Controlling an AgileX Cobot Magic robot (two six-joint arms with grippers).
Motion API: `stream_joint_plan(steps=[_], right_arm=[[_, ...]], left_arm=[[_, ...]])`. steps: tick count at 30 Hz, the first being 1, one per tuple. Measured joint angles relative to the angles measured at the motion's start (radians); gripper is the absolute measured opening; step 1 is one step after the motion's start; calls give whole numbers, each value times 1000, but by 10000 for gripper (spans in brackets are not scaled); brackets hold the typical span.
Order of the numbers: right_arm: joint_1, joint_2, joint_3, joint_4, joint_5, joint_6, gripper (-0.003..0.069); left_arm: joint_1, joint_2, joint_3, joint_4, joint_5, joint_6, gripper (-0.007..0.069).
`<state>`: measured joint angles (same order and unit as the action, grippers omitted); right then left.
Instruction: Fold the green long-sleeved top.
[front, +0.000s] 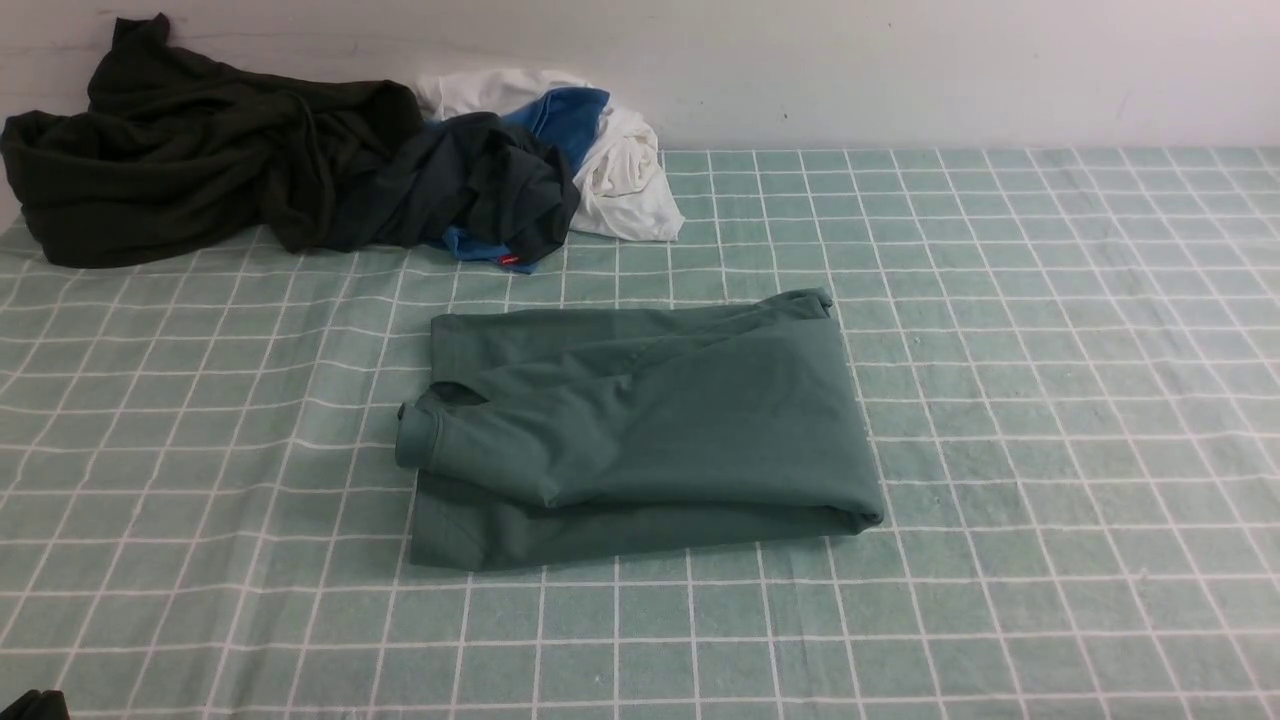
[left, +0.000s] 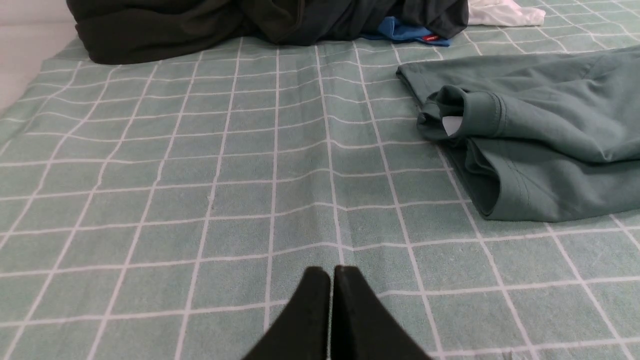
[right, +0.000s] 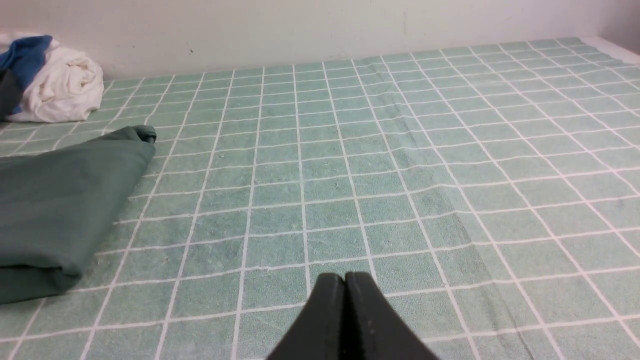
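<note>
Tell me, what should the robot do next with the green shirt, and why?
Probably nothing more than keep both hands back. The green shirt already lies folded in a rough rectangle, and the left hand and right hand are shut, empty and clear of it.

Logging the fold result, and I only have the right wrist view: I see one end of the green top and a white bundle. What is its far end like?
Observer: The top is folded into a flat rectangle; a cuffed sleeve end sticks out on the robot's left side.
Operator: Anything touching it?
Observer: No. The left gripper sits apart from it over bare cloth, fingers shut.
Operator: What else is back there?
Observer: A blackish garment and a dark navy one are heaped by the wall beside your white bundle.
</note>
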<state>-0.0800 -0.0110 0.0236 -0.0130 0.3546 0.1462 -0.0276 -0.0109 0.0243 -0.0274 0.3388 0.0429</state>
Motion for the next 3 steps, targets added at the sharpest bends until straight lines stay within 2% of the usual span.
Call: stream_joint_plan(steps=[3], right_arm=[[0, 0, 0, 0, 0, 0, -14]], left_arm=[[0, 0, 0, 0, 0, 0, -3]])
